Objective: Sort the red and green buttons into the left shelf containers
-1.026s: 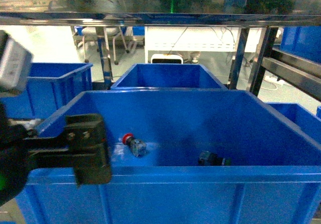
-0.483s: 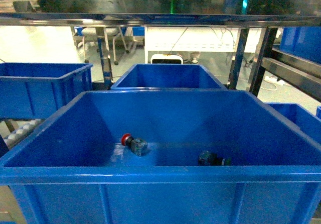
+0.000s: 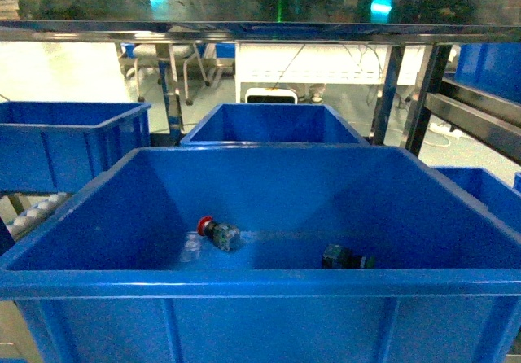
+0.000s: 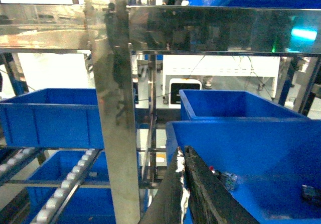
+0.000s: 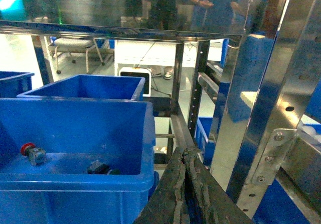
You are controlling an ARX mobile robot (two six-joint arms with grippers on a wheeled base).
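Two buttons lay loose on the floor of the nearest blue tub.
Red button sat left of centre, green-capped button right, well apart. Left hand and right hand each showed fingers pressed together, gripping nothing. Beyond: second tub; left shelf tub; steel shelf rail.

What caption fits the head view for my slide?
Red button and green button lie apart on the floor of the front blue tub; no claw in view.
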